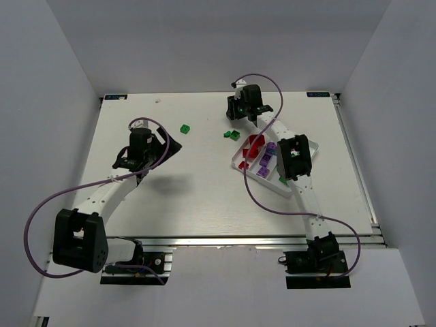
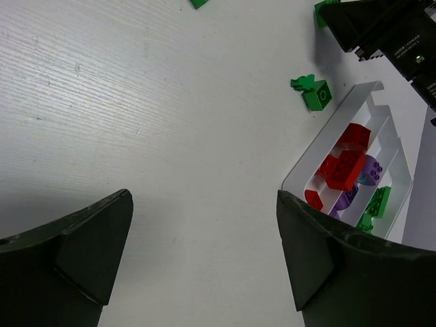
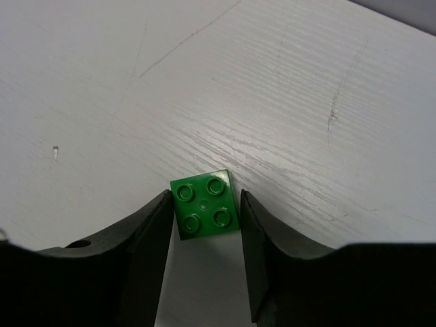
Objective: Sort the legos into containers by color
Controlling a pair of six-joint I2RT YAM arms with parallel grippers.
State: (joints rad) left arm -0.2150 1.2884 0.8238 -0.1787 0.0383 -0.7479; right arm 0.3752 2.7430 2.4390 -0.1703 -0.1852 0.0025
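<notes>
My right gripper (image 3: 205, 199) is closed on a small green four-stud lego (image 3: 206, 204) at its fingertips, low over the table; in the top view it (image 1: 253, 117) is at the far side and hides that brick. The white tray (image 1: 240, 158) holds red legos (image 1: 255, 145), purple legos (image 1: 268, 155) and green ones (image 1: 283, 180), one colour per compartment. Three green legos lie loose on the table, one (image 1: 184, 128) far left of the tray and two (image 1: 231, 134) just beyond it. My left gripper (image 1: 165, 146) is open and empty above bare table (image 2: 204, 197).
The left wrist view shows the tray's near wall (image 2: 320, 146), the loose green legos (image 2: 315, 92) and the right arm's wrist (image 2: 392, 34). The right arm's forearm (image 1: 294, 160) passes over the tray's right side. Grey walls enclose the table.
</notes>
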